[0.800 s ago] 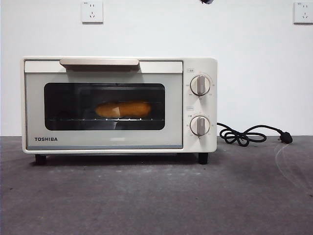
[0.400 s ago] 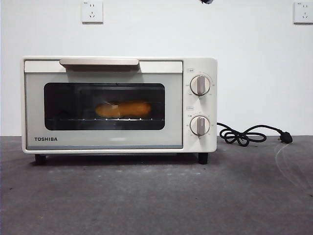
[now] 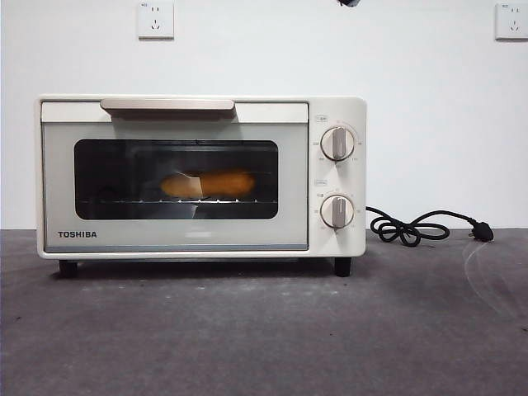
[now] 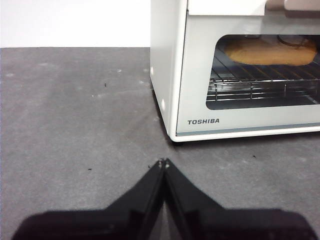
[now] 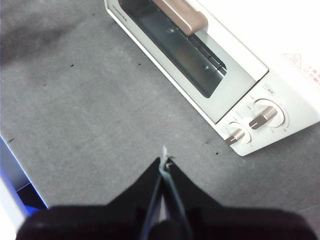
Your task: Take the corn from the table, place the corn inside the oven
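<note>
The corn (image 3: 208,184) lies on the wire rack inside the cream-white oven (image 3: 49,177), seen through the dark glass of the closed door; the left wrist view also shows the corn (image 4: 270,51) behind the glass. The oven (image 4: 167,65) stands on the dark grey table (image 3: 264,338). My left gripper (image 4: 163,163) is shut and empty, low over the table in front of the oven's left corner. Also shut and empty, my right gripper (image 5: 164,161) hangs high above the table in front of the oven (image 5: 235,55), near its knobs (image 5: 264,116).
A black power cord (image 3: 417,227) with its plug lies on the table to the right of the oven. Two wall sockets (image 3: 155,19) sit on the white wall behind. A black arm tip (image 3: 347,2) shows at the top edge.
</note>
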Controlling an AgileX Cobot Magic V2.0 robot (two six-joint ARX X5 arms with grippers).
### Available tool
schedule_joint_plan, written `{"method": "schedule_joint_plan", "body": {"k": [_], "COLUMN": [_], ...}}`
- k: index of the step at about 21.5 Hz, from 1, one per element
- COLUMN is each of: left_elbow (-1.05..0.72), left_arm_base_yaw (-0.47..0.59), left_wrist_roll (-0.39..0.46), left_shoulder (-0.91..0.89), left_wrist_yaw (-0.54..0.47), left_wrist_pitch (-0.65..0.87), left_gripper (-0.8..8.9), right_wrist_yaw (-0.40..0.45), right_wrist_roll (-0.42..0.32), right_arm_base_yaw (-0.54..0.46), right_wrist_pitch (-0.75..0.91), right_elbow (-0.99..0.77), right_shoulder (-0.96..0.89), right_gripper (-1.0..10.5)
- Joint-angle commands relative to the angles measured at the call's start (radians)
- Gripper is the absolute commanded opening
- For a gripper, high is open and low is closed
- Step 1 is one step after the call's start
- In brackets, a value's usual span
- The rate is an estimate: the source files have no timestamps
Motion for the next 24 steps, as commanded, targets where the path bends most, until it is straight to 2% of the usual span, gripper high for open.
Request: {"method": "schedule_joint_plan", "body": {"k": [1, 10, 13, 17, 19, 21, 23, 24], "left_elbow": [-0.007, -0.007, -0.007, -0.007, -0.007, -0.007, -0.007, -0.007], "left_arm_base_yaw": [0.002, 0.002, 0.002, 0.002, 0.002, 0.002, 0.002, 0.002], "left_wrist_roll": [-0.006, -0.006, -0.006, -0.006, -0.006, -0.006, -0.006, -0.006], "left_shoulder": [0.006, 0.029, 0.037, 0.042, 0.042, 0.042, 0.042, 0.042], "left_wrist_yaw": [-0.002, -0.002, -0.002, -0.002, -0.002, -0.002, -0.002, -0.002], "left_wrist_pitch": [0.010, 0.010, 0.010, 0.010, 0.010, 0.010, 0.010, 0.010], "left_gripper": [-0.04, -0.04, -0.03, -0.04, -0.04, -0.04, -0.04, -0.04], "right_wrist_yaw": [0.000, 0.047, 0.107, 0.104, 0.044, -0.079, -0.206, -0.233], "right_wrist_roll": [0.008, -0.022, -0.103, -0.126, -0.114, -0.085, -0.016, 0.016], "right_arm_base_yaw": [0.000, 0.000, -0.008, -0.093, -0.169, -0.282, -0.432, -0.493], "right_wrist_pitch": [0.007, 0.006, 0.009, 0.051, 0.111, 0.217, 0.339, 0.383], "right_elbow": [0.004, 0.004, 0.004, 0.000, -0.015, -0.056, -0.133, -0.174], "right_shoulder": [0.000, 0.000, 0.000, 0.000, 0.000, 0.000, 0.000, 0.000], "right_gripper": [0.0, 0.0, 0.0, 0.0, 0.0, 0.0, 0.0, 0.0]}}
